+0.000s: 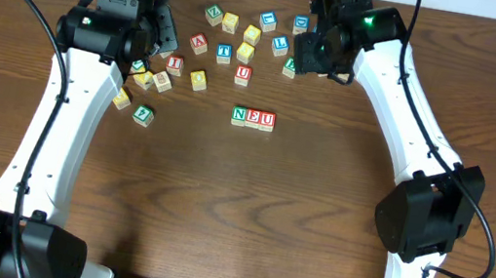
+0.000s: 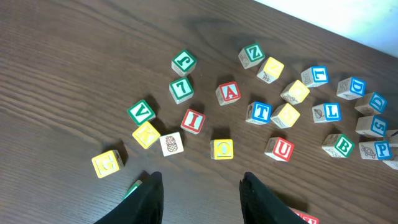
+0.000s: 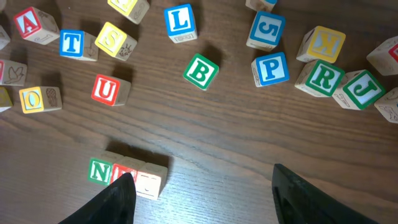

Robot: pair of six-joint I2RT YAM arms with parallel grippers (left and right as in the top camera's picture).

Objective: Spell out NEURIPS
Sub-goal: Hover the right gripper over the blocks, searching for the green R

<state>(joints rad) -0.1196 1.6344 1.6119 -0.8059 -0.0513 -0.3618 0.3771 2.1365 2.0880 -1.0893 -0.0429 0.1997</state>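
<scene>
With the row of wooden N, E, U cubes (image 1: 253, 117) laid mid-way on the counter (image 1: 315, 218) and my right claw (image 3: 202, 180) spread and empty, I judge the next fetch is the green-bordered R cube (image 3: 321, 77) just beside the blue-bordered P cube (image 3: 271, 68).

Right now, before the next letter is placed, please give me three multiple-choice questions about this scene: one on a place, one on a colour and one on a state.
1. Where is the E cube in the row of three?
A) between the N cube and the U cube
B) at one end
C) on top of the others

2. What colour frames the P cube?
A) red
B) blue
C) green

3. How is the right gripper?
A) shut on a cube
B) open and empty
C) shut and empty

Answers:
1 A: the overhead view shows it in the middle.
2 B: its border and letter are blue.
3 B: its fingers stand wide apart with nothing between them.
</scene>
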